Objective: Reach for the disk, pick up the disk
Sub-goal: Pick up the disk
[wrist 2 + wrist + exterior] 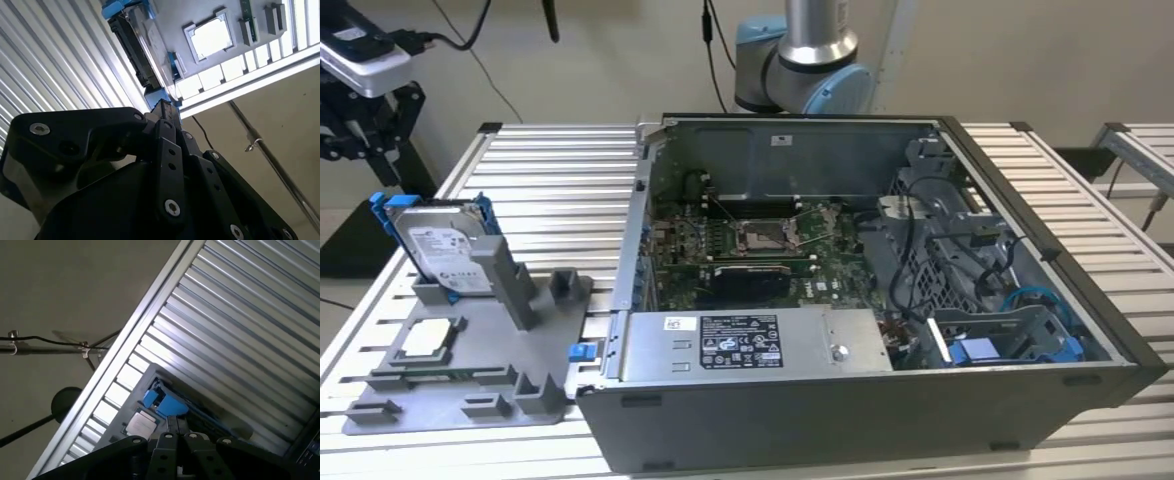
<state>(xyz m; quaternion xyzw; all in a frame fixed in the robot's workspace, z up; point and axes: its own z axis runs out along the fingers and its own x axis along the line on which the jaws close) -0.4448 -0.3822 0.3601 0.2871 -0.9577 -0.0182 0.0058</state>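
**Gripper lined up on the upright disk.**
The disk (440,245), silver-grey metal with a white label and blue plastic rails, stands on edge in a grey fixture (480,372) at 9 o'clock from the open computer case (854,300). In the second wrist view it lies at the black gripper's (167,107) 12 o'clock, edge-on; the gripper's width cannot be told.

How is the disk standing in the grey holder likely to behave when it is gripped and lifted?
The disk looks like a rigid metal block, so it is probably stiff and fairly heavy for its size. It stands on edge in the grey holder, so a sideways push might tip it. Its blue rails look plastic and may flex.
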